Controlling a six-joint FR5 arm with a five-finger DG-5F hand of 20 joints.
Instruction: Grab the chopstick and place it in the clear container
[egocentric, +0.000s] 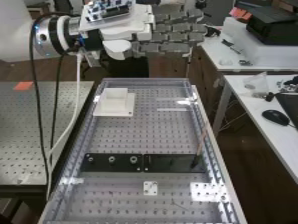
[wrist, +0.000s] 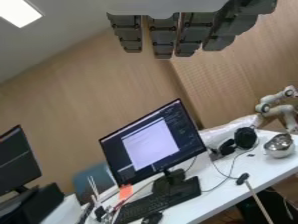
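The chopstick (egocentric: 201, 142) is seated in the black base (egocentric: 174, 163), near right; the hand (egocentric: 174, 38) is released. Grasping and placement are outstanding.

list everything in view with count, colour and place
chopstick: one, brown, upright with a slight lean at the black plates' right end
square box: one, white, on a white base, far left of the bench
bench: one, grey, perforated, centre of the high view
black plates: two, side by side across the bench
small plate: one, white, nearer than the black plates
side table: one, grey, perforated, left of the bench
orange notes: at least two, side table and monitor
monitors: two, black, wrist view
keyboard: one, black, before a monitor
bowl: one, silver, on the desk
robot arms: two, white, upper left and wrist view's right
robot hand: one, dark grey, fingers straight, beyond the bench's far end
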